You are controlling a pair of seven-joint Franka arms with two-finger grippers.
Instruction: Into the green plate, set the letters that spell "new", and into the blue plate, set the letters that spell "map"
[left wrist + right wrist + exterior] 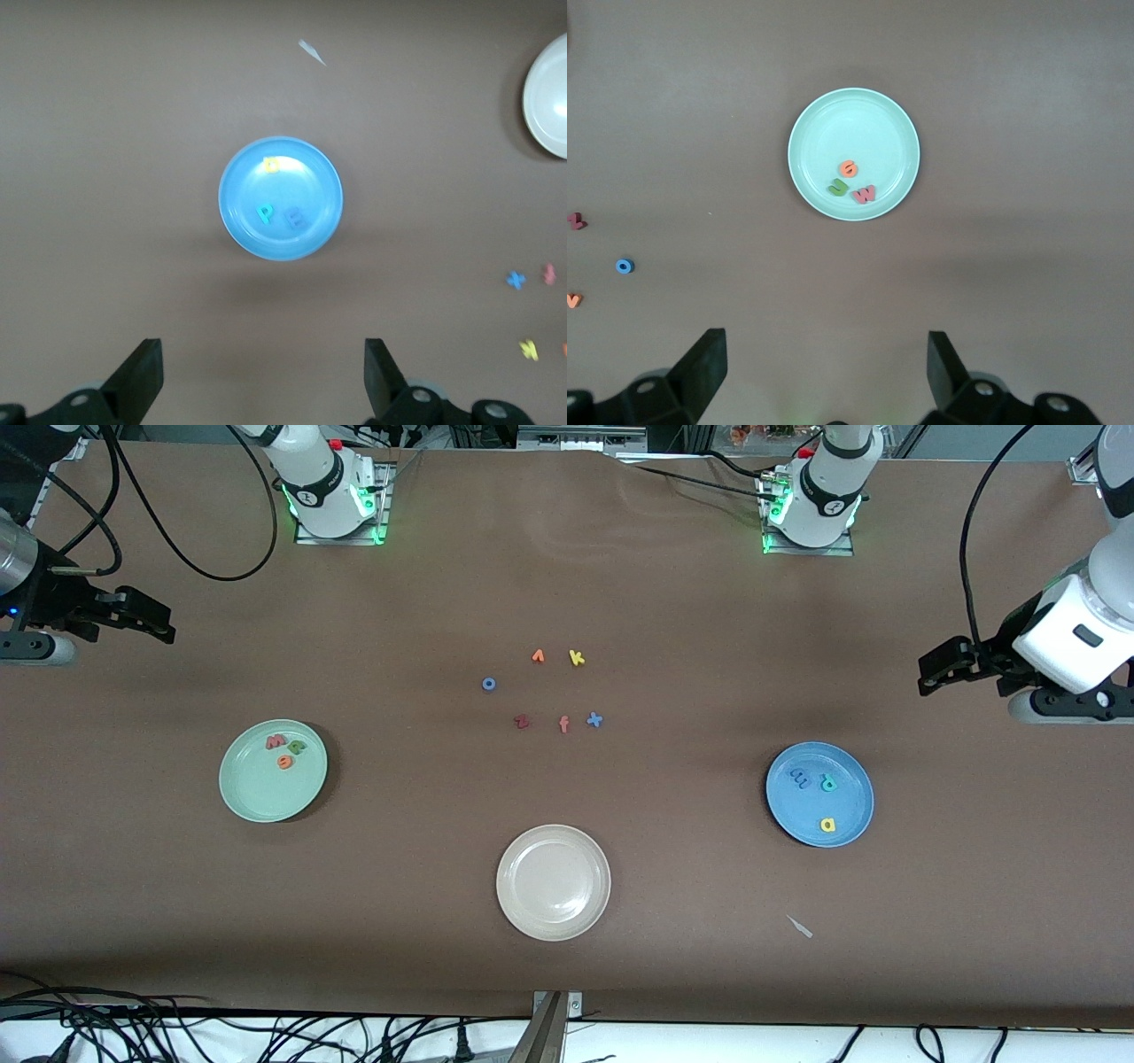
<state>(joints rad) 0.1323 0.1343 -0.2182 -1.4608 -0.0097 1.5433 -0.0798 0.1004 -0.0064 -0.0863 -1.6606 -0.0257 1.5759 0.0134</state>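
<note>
On a brown-covered table, the sorting looks finished: toward the right arm's end, the green plate holds the pinkish-red w, green n and orange e, while toward the left arm's end the blue plate carries the blue m, teal p and yellow a (the beige plate stays bare, spare letters lying mid-table). The right gripper and left gripper hang over bare table, jaws spread wide, holding nothing.
</note>
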